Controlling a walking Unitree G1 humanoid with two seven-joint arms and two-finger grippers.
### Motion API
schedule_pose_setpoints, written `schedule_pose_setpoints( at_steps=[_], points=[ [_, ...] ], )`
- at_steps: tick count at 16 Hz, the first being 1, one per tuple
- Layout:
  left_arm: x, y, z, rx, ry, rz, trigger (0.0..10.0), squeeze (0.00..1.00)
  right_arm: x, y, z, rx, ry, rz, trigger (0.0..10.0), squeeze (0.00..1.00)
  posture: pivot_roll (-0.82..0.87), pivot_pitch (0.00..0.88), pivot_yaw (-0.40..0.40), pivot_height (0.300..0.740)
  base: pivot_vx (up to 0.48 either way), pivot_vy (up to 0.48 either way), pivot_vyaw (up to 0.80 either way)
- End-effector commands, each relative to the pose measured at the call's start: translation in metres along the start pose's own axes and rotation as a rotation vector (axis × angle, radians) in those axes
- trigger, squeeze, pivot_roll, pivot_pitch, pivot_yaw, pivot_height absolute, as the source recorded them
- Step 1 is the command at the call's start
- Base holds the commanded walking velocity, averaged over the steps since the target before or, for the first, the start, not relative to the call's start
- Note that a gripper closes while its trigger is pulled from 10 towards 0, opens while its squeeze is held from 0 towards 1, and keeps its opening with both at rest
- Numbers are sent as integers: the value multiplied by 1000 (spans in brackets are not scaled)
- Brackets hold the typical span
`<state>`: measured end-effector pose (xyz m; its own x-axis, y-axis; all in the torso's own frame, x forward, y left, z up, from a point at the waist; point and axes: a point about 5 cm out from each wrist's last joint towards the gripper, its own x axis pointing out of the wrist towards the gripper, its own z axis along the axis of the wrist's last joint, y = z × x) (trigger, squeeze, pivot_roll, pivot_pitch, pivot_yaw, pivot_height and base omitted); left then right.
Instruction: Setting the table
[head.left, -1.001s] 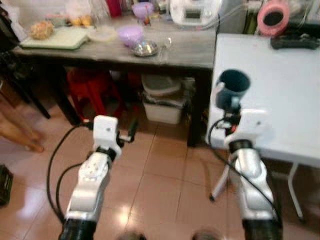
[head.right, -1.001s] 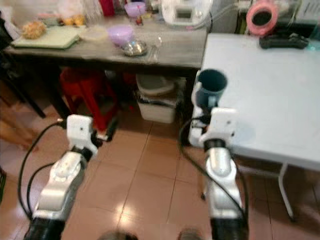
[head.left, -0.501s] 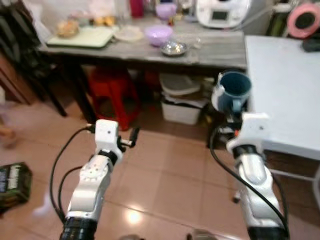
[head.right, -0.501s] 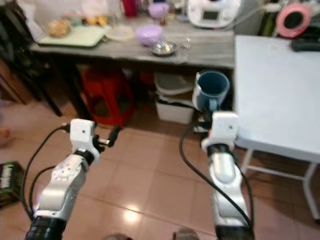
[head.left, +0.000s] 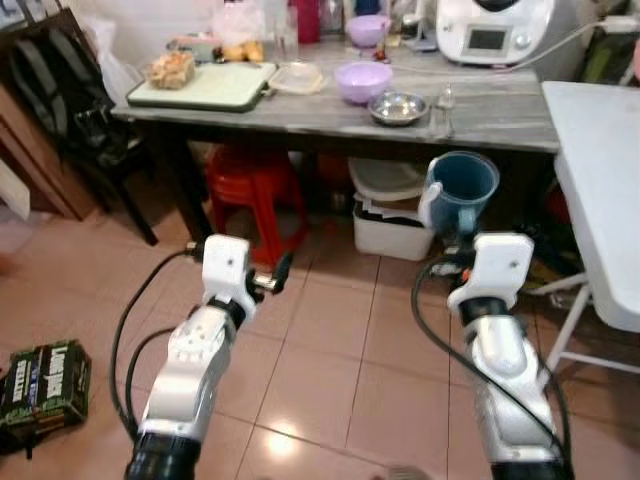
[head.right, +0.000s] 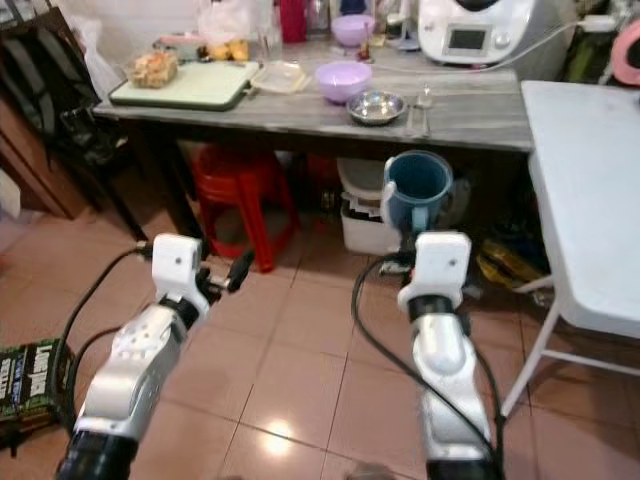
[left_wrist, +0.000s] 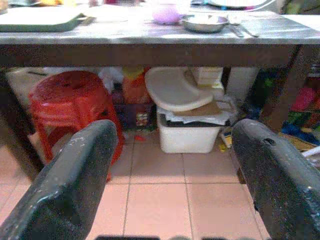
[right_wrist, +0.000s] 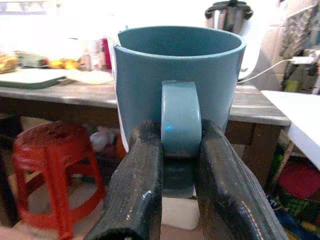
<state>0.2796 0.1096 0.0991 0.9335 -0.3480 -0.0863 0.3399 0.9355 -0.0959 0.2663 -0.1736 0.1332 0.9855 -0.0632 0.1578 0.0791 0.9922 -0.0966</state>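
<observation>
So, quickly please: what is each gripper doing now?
Left gripper: open, holding nothing.
Right gripper: shut on the blue mug, by its handle.

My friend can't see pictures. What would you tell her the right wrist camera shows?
The right tool holds a blue mug upright, its two black fingers pinching the handle. Behind are a grey wooden table and, beneath it, a red plastic stool.

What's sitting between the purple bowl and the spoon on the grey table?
A small steel bowl sits between the purple bowl and the spoon on the grey table, seen in both eye views.
</observation>
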Motion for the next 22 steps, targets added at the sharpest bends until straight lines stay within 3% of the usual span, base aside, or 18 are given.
schedule_pose_setpoints(
  at_steps=[1, 12, 22],
  points=[
    [0, -5, 3, 11, -11, -21, 10000, 0, 4, -5, 3, 8, -4, -21, 10000, 0, -55, 0, 79, 740, 480, 0, 0],
    [-3, -18, 1, 35, -12, -127, 10000, 0, 13, -6, 5, 44, 13, -50, 10000, 0, -57, 0, 70, 740, 472, 0, 0],
    [-5, -19, 5, 28, -38, -162, 10000, 0, 19, -3, 5, 72, 19, -46, 10000, 0, -53, 0, 69, 740, 454, 0, -525]
  ],
)
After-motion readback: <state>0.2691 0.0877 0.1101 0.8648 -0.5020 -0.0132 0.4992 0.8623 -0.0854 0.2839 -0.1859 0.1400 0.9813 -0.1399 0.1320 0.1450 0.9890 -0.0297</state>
